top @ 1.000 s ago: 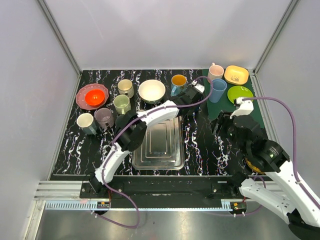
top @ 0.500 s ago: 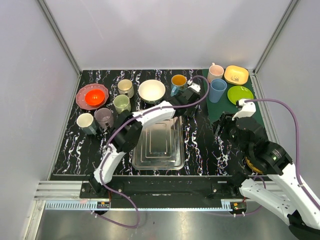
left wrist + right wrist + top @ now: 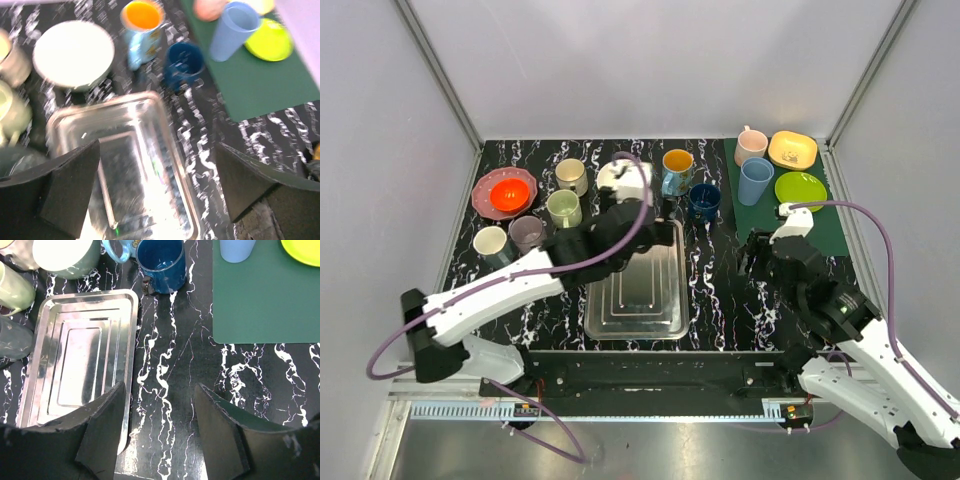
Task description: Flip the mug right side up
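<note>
The dark blue mug [image 3: 704, 200] stands right side up, mouth up, on the black marbled table just beyond the tray's far right corner; it also shows in the left wrist view [image 3: 184, 64] and the right wrist view [image 3: 161, 262]. My left gripper [image 3: 645, 210] is open and holds nothing; it hovers over the far end of the tray, apart from the mug, with its fingers [image 3: 70, 190] spread wide. My right gripper [image 3: 760, 250] is open too, empty, above bare table right of the tray, its fingers [image 3: 100, 430] well short of the mug.
A steel tray [image 3: 635, 285] lies mid-table. Behind it are a white bowl [image 3: 72, 52] and an orange-lined mug [image 3: 677, 165]. A green mat [image 3: 790, 225] at the right carries a blue tumbler [image 3: 755, 180], a pink mug and plates. Several cups and a red bowl stand at the left.
The left gripper opened, let go of the blue mug and drew back left over the tray; the mug now stands free and upright. The right gripper barely shifted.
</note>
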Motion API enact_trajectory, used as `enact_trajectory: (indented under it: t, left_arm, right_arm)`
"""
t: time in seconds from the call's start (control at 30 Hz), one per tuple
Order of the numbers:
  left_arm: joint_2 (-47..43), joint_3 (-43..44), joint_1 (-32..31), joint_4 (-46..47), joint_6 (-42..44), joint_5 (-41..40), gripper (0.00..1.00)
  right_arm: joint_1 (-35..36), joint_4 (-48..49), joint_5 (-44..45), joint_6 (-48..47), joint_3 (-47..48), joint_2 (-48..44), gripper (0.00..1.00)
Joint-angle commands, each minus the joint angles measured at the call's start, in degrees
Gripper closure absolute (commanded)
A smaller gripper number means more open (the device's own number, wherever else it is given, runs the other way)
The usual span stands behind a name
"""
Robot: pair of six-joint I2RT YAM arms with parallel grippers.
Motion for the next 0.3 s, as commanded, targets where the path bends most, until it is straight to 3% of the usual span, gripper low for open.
enact_trajectory:
  t: [0.0,0.1,0.27]
  left_arm:
    - [-6.4,-12.8,1.8,-12.2,-19.2,-7.0,0.01]
    - [-13.4,-18.8,1.6,-13.0,-21.8,-4.5,0.01]
    - [-26.9,-25.9,1.9,-7.6,-15.1,-6.1,0.01]
  right_arm:
    - [0.2,5.6,1.6,2.6,-1.5,0.9,0.36]
    - [0.2,7.4,0.2,3.8,-2.7,1.8,0.34]
    - [0.2,10.7,-1.1,4.4,-4.4,2.8,0.31]
